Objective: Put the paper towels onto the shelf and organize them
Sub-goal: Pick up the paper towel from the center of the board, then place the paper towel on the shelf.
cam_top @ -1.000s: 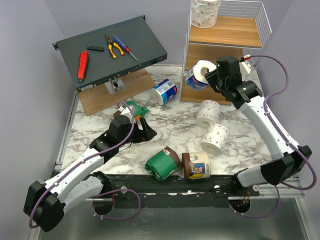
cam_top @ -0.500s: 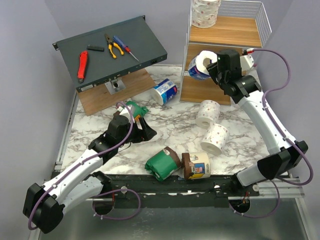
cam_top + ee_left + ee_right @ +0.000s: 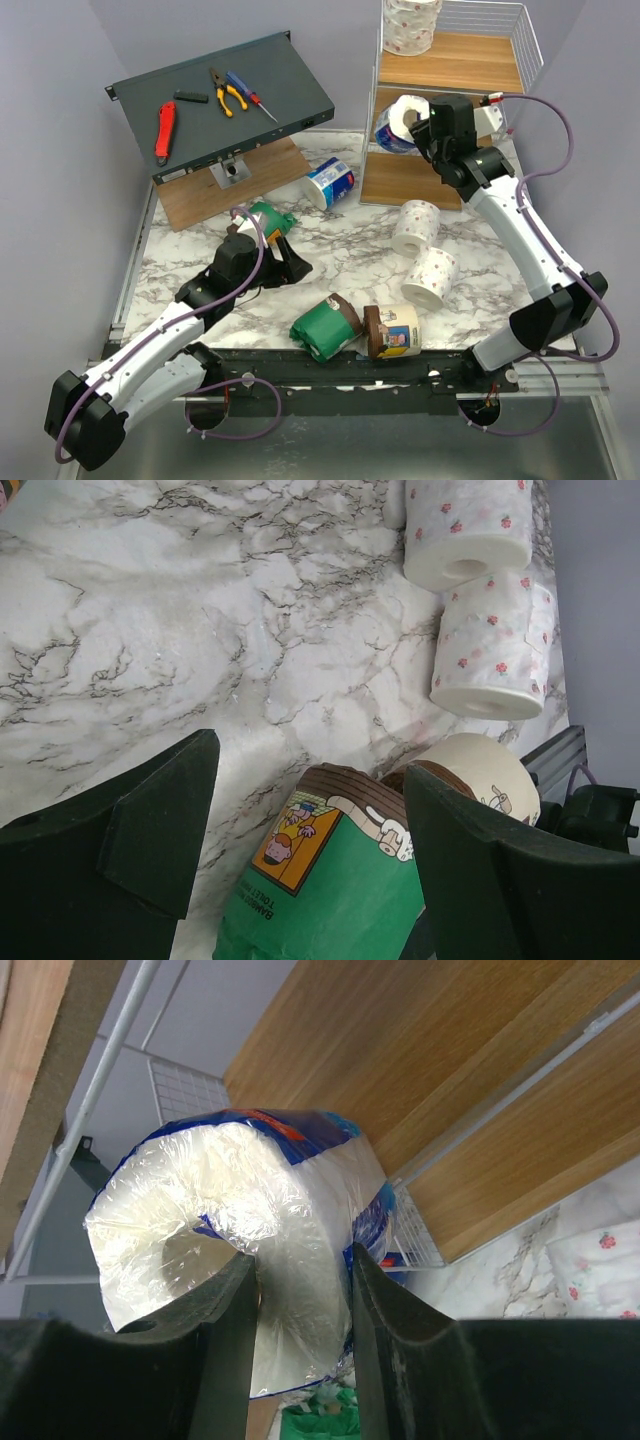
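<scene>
At the near edge of the marble table point(image 3: 190, 265) a green roll point(image 3: 322, 332) with brown ends lies on its side. A cream-and-brown roll point(image 3: 398, 331) lies just to its right, and the two appear to touch. A little farther and to the left, the left gripper point(image 3: 310, 762) hangs over bare marble. Its dark fingers point(image 3: 150, 835) stand well apart with nothing clamped between them, and the green roll lies just beyond their tips. To the right, the nearer speckled roll point(image 3: 430, 275) and the farther speckled roll point(image 3: 415, 228), both white with pink spots, lie next to each other between the near edge and the shelf point(image 3: 460, 60). Left of the shelf's foot a loose blue-and-white roll point(image 3: 328, 182) lies tilted on the marble. The right gripper point(image 3: 300, 1255) reaches to the shelf's middle tier. It is clamped on the wall of the held blue-and-white roll point(image 3: 398, 122), with one finger inside the hollow core and the other outside the wrapper. That roll hangs at the left front of the middle board, and whether it touches the board cannot be told. Farther up, a top-tier speckled roll point(image 3: 410, 25) stands upright in the far left corner of the wire-sided top tier. At the far left, a dark grey panel point(image 3: 290, 85) slants upward with hand tools point(image 3: 230, 92) lying on it.
</scene>
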`<state>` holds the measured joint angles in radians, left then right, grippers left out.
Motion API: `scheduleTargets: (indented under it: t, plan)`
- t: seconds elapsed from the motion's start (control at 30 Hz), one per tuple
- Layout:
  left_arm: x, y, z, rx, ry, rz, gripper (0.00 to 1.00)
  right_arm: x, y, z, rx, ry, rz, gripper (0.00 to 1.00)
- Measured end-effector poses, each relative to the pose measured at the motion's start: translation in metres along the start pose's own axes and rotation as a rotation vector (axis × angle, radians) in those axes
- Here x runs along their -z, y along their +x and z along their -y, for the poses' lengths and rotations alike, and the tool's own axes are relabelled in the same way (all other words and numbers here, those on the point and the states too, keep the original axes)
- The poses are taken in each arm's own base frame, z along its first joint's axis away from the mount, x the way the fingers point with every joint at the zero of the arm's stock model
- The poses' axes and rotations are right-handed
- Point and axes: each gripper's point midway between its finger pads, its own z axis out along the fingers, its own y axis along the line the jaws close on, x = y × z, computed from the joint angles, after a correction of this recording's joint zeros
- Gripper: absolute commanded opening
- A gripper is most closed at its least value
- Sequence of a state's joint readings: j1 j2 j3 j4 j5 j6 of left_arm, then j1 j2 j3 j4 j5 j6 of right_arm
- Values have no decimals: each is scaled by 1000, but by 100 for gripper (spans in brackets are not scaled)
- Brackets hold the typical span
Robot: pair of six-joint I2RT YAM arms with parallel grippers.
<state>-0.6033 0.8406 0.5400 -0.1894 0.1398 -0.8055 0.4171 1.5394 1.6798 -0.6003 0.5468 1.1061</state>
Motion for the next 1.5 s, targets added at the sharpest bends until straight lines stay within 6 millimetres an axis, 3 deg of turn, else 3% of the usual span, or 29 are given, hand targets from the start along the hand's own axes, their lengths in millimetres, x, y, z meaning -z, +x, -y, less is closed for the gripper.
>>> scheduleTargets:
  t: [0.67, 0.9, 1.5]
  plan:
    - [-2, 4, -4, 10, -10, -10, 78, -8, -3, -11, -28, -27, 28, 1]
    - [-3, 3, -3, 12, -9, -9, 78, -12, -2, -14, -37, -30, 29, 19]
    - [-5, 6, -6, 19, -17, -20, 78, -12, -1, -16, -41, -39, 28, 44]
